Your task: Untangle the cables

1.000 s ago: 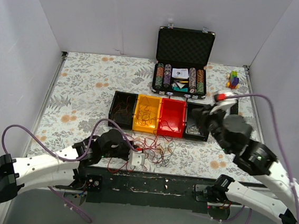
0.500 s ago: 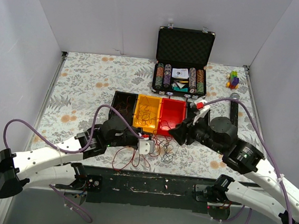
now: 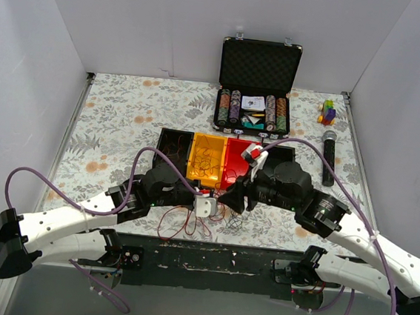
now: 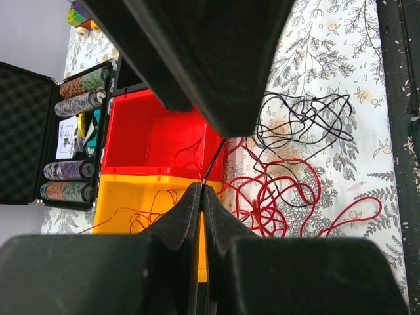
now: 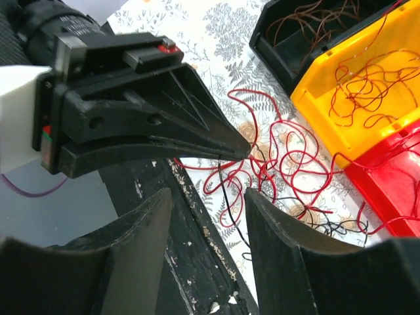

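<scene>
The cables [image 3: 215, 216] are a loose nest of red and black strands on the floral mat, in front of the bins; they also show in the left wrist view [image 4: 282, 190] and the right wrist view [image 5: 289, 164]. My left gripper [image 3: 207, 203] [image 4: 202, 187] is shut on a thin black cable [image 5: 226, 197], which hangs down from its tip. My right gripper [image 3: 230, 197] [image 5: 209, 197] is open, its jaws wide apart on either side of that hanging black cable, just below the left gripper's tip [image 5: 243, 149].
A row of bins stands behind the nest: black [image 3: 172, 150], yellow [image 3: 205, 159] and red [image 3: 241, 160], with loose strands inside. An open poker chip case [image 3: 257, 87] is at the back, a microphone [image 3: 328, 155] and a small toy [image 3: 327, 111] at the right. The black table edge [image 3: 216, 251] lies near.
My right arm has swung left and down from the right-hand bin to the left gripper's tip. My left gripper moved slightly right and lifted, then stayed still.
</scene>
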{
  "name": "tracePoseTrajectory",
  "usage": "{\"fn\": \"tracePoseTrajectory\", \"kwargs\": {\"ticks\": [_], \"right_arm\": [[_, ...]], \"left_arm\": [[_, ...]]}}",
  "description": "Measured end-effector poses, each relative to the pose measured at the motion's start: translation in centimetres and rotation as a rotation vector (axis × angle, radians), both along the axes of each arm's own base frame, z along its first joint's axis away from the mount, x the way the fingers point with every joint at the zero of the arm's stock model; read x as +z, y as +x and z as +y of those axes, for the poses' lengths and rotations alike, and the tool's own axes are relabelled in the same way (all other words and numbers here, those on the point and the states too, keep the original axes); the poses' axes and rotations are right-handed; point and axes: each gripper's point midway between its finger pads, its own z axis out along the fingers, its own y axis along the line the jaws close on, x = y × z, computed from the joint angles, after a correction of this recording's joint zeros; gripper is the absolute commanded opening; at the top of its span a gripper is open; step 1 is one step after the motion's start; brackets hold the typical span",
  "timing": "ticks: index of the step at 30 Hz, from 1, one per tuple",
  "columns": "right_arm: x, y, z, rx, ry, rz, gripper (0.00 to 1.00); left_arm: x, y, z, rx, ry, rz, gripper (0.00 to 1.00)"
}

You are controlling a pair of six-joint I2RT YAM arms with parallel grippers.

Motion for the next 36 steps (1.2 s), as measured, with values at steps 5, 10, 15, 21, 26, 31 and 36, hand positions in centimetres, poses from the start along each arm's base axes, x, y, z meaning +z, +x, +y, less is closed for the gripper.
{"fn": "tracePoseTrajectory", "kwargs": {"ticks": [5,10,15,21,26,31,36], "right_arm": [[-2.5,-0.4,0.0,0.016,-0.038,0.033,0.52],[-3.9,-0.2,0.2,0.016,-0.068,0.051,0.35],[-3.7,0.2,0.3,0.002,-0.061,0.037,0.13],[-3.6,0.4,0.3,-0.009,-0.058,0.032,0.01],[-3.7,0.7,0.1,-0.030,-0.069,0.024,0.01],[-3.9,1.2,-0.5,-0.067,-0.091,0.011,0.01],[-1.5,2.0,-1.6,-0.124,-0.086,-0.042,0.01]], "left_arm": [[0.1,0.0,-0.1,0.001,-0.003,0.003,0.00],[0.4,0.1,-0.2,0.003,-0.010,0.002,0.00],[0.5,0.0,-0.3,0.001,-0.014,0.008,0.00],[0.5,0.1,-0.3,0.002,-0.014,0.009,0.00],[0.5,0.0,-0.3,0.001,-0.015,0.009,0.48],[0.8,0.1,-0.3,0.015,-0.034,0.021,0.83],[-0.6,-0.4,0.3,0.024,-0.036,0.052,0.85]]}}
